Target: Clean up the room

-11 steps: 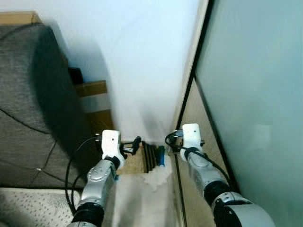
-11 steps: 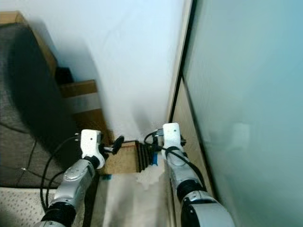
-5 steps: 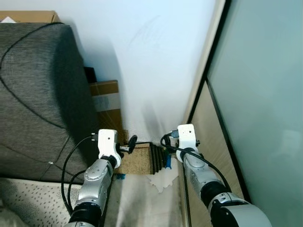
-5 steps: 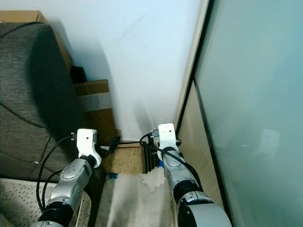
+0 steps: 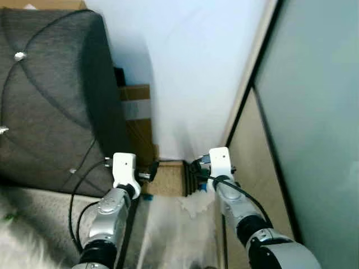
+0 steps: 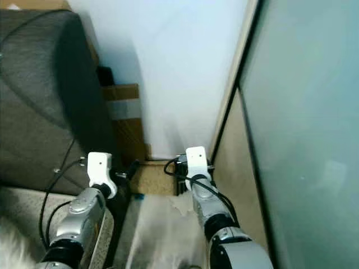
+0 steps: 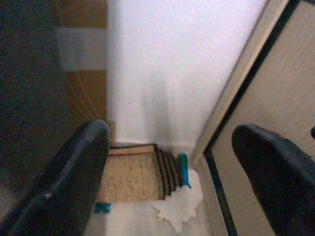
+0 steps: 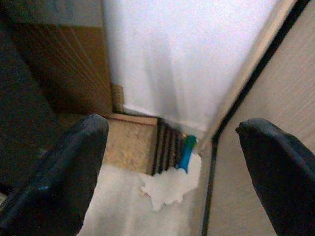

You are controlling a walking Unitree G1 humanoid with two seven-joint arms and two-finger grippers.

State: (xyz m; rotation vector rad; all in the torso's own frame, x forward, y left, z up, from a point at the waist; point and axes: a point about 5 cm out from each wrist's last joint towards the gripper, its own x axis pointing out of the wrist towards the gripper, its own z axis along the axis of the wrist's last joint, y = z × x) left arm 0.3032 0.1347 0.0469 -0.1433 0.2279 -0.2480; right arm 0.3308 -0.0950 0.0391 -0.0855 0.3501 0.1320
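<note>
In the floor corner between wall and door lies a crumpled white paper (image 8: 170, 186), beside a small blue-green object (image 8: 186, 151) and a tan mat with black ribs (image 7: 132, 171). The paper (image 5: 193, 204) sits just below my two raised forearms. My left gripper (image 7: 170, 132) is open, its black fingers (image 7: 74, 172) wide apart and framing the mat and paper from a distance. My right gripper (image 8: 172, 127) is open too and looks at the same corner. In the head views the left gripper (image 5: 150, 170) and right gripper (image 5: 196, 167) hover above the mat, holding nothing.
A dark grey padded headboard with dark seams and shiny buttons stands at the left. A taped cardboard box (image 5: 137, 112) is wedged between it and the white wall (image 5: 196, 67). A frosted glass door (image 5: 314, 112) closes the right side. A pale mattress (image 5: 33, 207) lies below the headboard.
The camera has swung left, so the headboard takes up more of the picture and the corner sits further right. Both arms keep the same pose, fingers still apart.
</note>
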